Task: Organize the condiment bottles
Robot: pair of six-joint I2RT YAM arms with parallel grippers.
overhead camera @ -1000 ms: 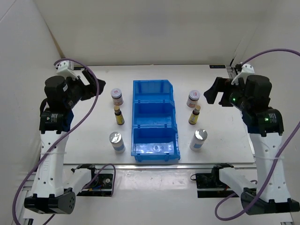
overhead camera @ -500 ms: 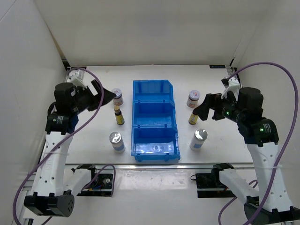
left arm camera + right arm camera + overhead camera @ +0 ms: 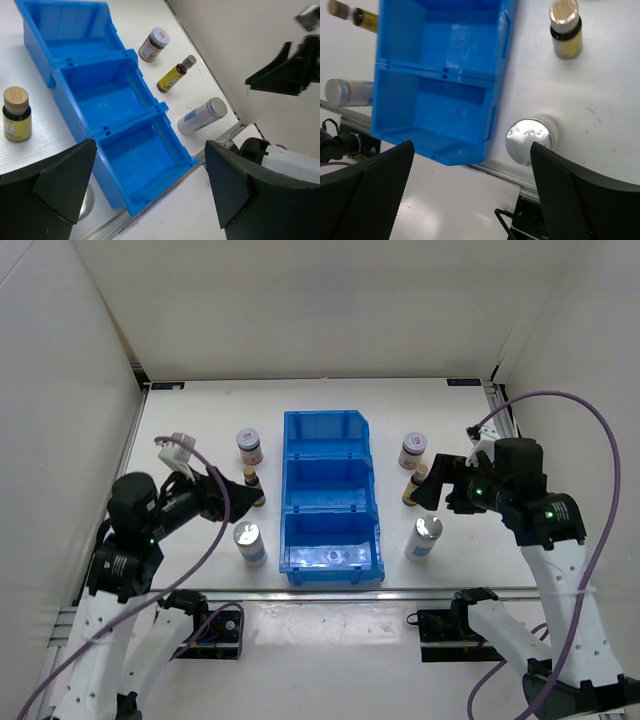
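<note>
Both grippers spread wide, nothing held. The left gripper (image 3: pixel 232 493) partly covers the left brown bottle (image 3: pixel 256 496) from above, and the right gripper (image 3: pixel 432 486) is near the right brown bottle (image 3: pixel 411 490). All six bottles stand on the table (image 3: pixel 180 440) outside the blue bin (image 3: pixel 332 498), one column each side: left jar (image 3: pixel 249 446), left cylinder (image 3: pixel 249 542), right jar (image 3: pixel 412 451), right cylinder (image 3: pixel 424 537). There's a bare strip of table between each column and the bin wall, and both cylinders sit near the front edge. Right wrist view shows that edge just past the right cylinder — left wrist view cuts off the left jar.
</note>
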